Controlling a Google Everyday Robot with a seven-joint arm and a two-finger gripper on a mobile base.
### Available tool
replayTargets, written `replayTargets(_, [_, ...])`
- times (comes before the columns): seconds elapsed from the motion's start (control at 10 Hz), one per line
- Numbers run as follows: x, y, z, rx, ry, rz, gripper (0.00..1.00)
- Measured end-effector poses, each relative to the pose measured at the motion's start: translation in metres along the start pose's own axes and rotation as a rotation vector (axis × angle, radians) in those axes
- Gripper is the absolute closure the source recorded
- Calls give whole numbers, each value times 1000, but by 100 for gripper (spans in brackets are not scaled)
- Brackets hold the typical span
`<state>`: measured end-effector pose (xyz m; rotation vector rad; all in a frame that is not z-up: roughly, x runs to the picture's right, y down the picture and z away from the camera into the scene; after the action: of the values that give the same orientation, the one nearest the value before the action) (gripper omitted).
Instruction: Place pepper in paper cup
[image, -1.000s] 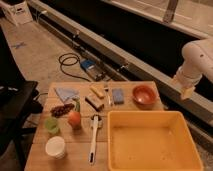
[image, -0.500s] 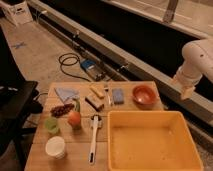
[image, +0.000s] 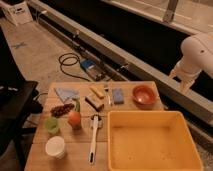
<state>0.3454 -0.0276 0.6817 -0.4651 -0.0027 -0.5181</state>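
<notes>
Pepper (image: 77, 104) on table (image: 76, 146), hand (image: 186, 88) far right

- A single camera looks down at a slant over the table (image: 75, 150) from its near side.
- The gripper (image: 186, 86) hangs far right, beyond the table.

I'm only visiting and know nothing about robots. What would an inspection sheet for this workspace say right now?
Surface: wooden table, crowded.
Job's things: pepper lies beside an orange fruit; paper cup stands upright near the front left corner, nothing seen in it.
Clutter: green cup, blue cloth, red bowl, yellow bin, white utensil.
Grippers: gripper hangs beyond the table's far right, away from everything.
Cables: black cable coiled on the floor.
Surroundings: rail, white box.
</notes>
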Motion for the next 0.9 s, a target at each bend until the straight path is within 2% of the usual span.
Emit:
replayTargets(0.3, [-55,-42,-18,38,4,-174,39])
replayTargets(0.5, [-108,-63,-27,66,-4,-328,39])
replayTargets(0.7, [-142,-70,-31,78,-25,-431,39])
replayTargets(0.9, [-141,-68,-30,78,-25,-430,39])
